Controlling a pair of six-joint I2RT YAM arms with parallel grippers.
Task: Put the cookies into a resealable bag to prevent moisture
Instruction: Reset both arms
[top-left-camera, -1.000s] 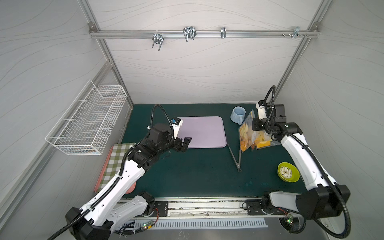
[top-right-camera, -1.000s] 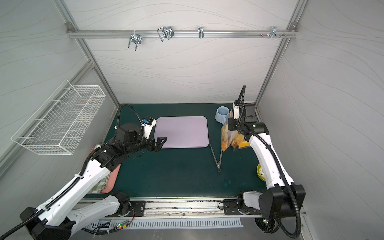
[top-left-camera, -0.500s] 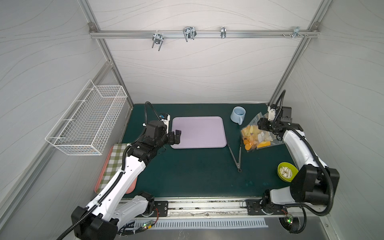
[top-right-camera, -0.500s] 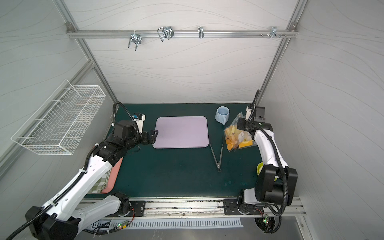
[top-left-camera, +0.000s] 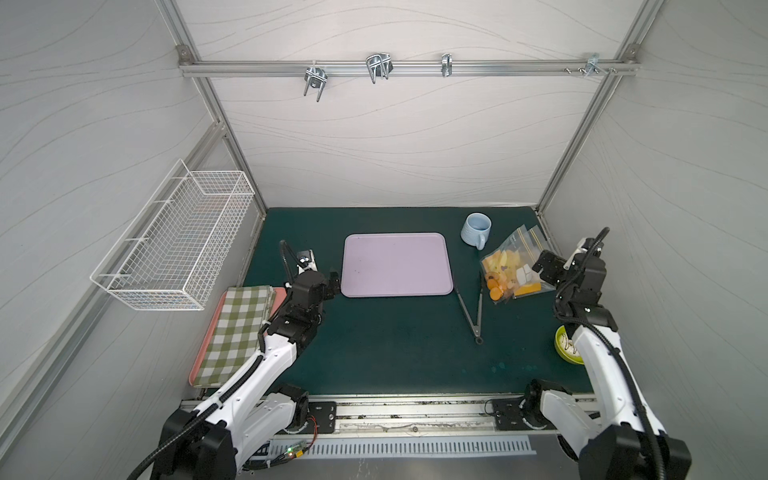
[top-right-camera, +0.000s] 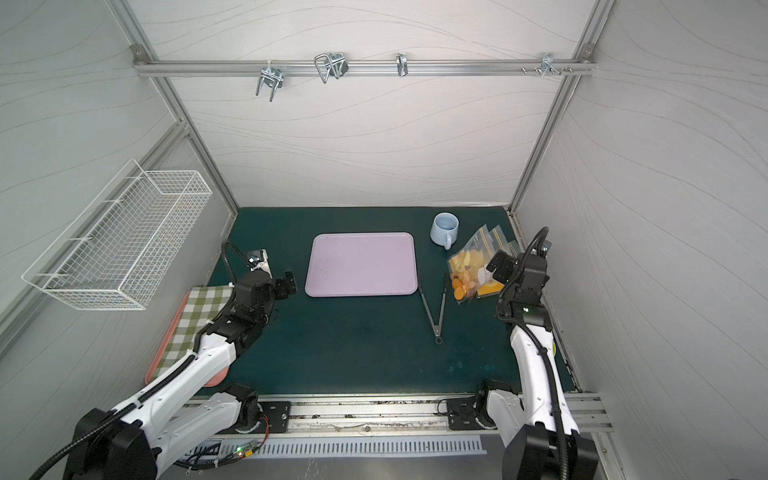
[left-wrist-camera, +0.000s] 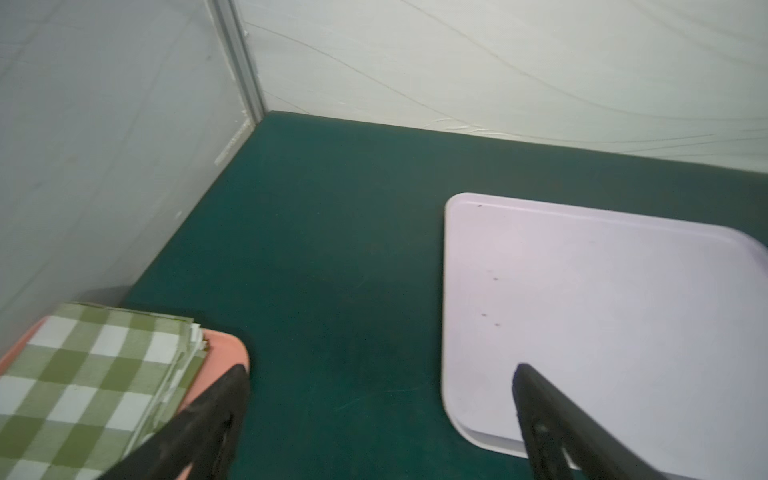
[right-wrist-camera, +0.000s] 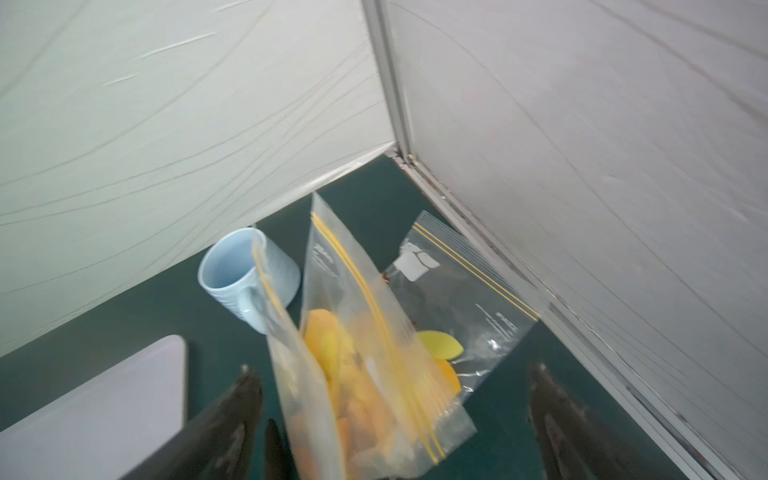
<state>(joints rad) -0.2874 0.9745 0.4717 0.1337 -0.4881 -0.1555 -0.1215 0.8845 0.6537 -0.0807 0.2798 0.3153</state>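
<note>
While the lilac tray (top-left-camera: 395, 266) sits bare mid-mat, the resealable bag (top-left-camera: 519, 249) lies beside the mug (top-left-camera: 476, 230), far right, cookies (top-left-camera: 494, 284) inside. Left gripper (left-wrist-camera: 379, 368) and right gripper (right-wrist-camera: 395, 372) both gape, empty. I judge the film limp and slick, the biscuits brittle: I'd pinch the zip strip.

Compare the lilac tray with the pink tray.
The lilac tray lies centred on the green mat; the pink tray sits at the left edge. The pink tray carries a folded green-checked cloth; the lilac tray holds only a few dark specks. Both are flat with rounded corners.
</note>
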